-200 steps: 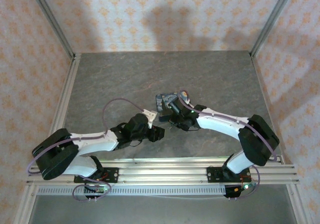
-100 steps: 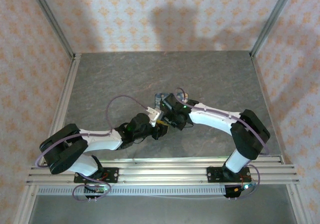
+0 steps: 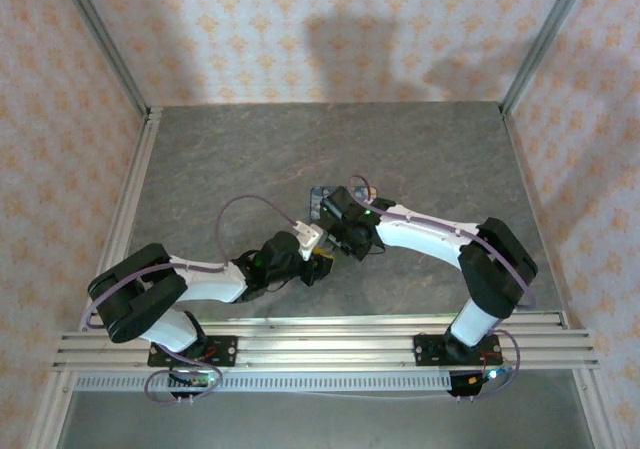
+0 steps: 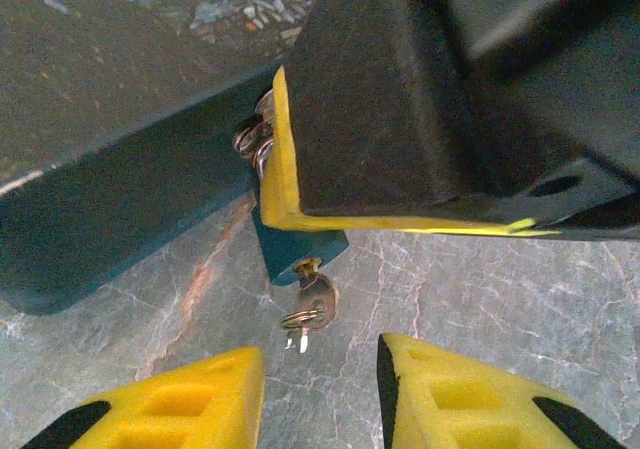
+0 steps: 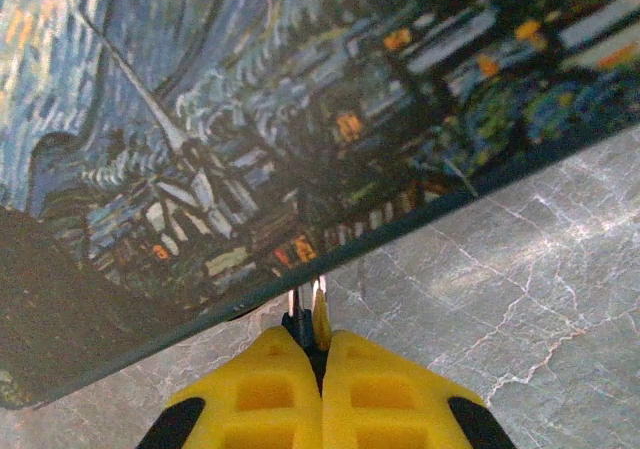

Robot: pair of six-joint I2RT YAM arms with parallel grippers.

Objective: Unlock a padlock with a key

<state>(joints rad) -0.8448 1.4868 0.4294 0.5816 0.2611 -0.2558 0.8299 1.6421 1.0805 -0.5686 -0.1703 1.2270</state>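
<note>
My right claw (image 5: 320, 339) pinches the padlock (image 4: 295, 249) by its loop (image 4: 252, 141) beside the painted box (image 5: 300, 119), my empty left claw (image 4: 318, 364) is spread near the key (image 4: 312, 294), and a crooked grab could knock it out.

Soft overhead light throws blurred shadows on the back wall (image 3: 330, 39); wrist close-ups look slightly soft.
</note>
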